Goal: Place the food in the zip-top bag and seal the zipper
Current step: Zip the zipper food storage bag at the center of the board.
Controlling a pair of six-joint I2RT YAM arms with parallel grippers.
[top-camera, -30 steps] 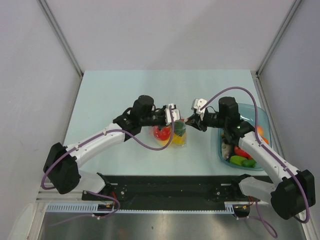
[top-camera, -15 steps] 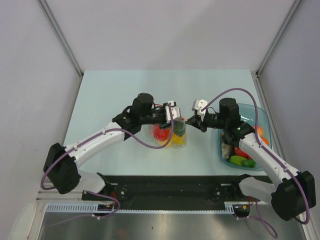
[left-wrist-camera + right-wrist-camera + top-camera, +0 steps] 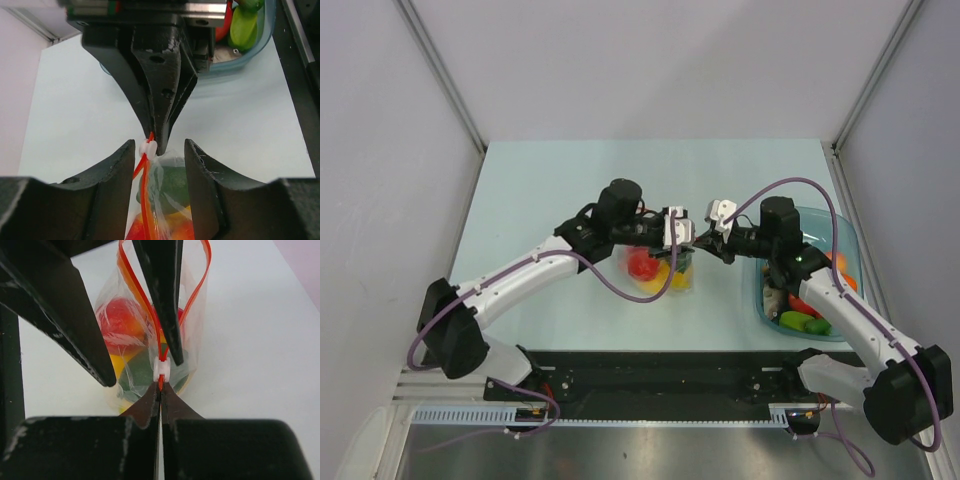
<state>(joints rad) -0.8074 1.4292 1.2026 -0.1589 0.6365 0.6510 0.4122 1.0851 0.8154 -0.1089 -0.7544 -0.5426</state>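
**Desk** (image 3: 540, 190), pale teal: 1. It carries everything listed below.

**Arms:** 2, meeting over the middle of the desk.

**Zip-top bag** (image 3: 191, 337), clear and crinkled: 1, near the desk's centre, its top edge between the two grippers.
- Contents: 1 red tomato (image 3: 117, 320), 1 yellow piece (image 3: 117, 365) under it, and 1 green piece (image 3: 142, 372) at the slider end.
- Whether the folds of plastic hide more cannot be told.

**Zipper** (image 3: 145, 205), red-orange strip: 1.
- In the right wrist view its two tracks spread in a loop over most of the mouth.
- They join only at the slider.

**Slider** (image 3: 162, 369), white: 1, at the 3 o'clock end of the bag's rim in the top view.

**Left gripper** (image 3: 160, 145): 1, reaching in from 9 o'clock.
- Its fingers stand apart, one on each side of the bag's top edge, clamping nothing.
- The slider is just beside one finger.

**Right gripper** (image 3: 160, 387): 1, reaching in from 3 o'clock, fingers pressed together on the zipper's end just outside the slider.

**Tub** (image 3: 847, 238), teal and translucent: 1, at 3 o'clock from the bag and well apart from it, by the desk's right edge.
- Contents: 2 green pieces (image 3: 798, 321) at its 6 o'clock end, as far as can be told.
- 1 red piece (image 3: 805, 304) lies beside them, and 1 orange piece (image 3: 839, 262) is toward 3 o'clock.
- Items under the right arm cannot be counted.
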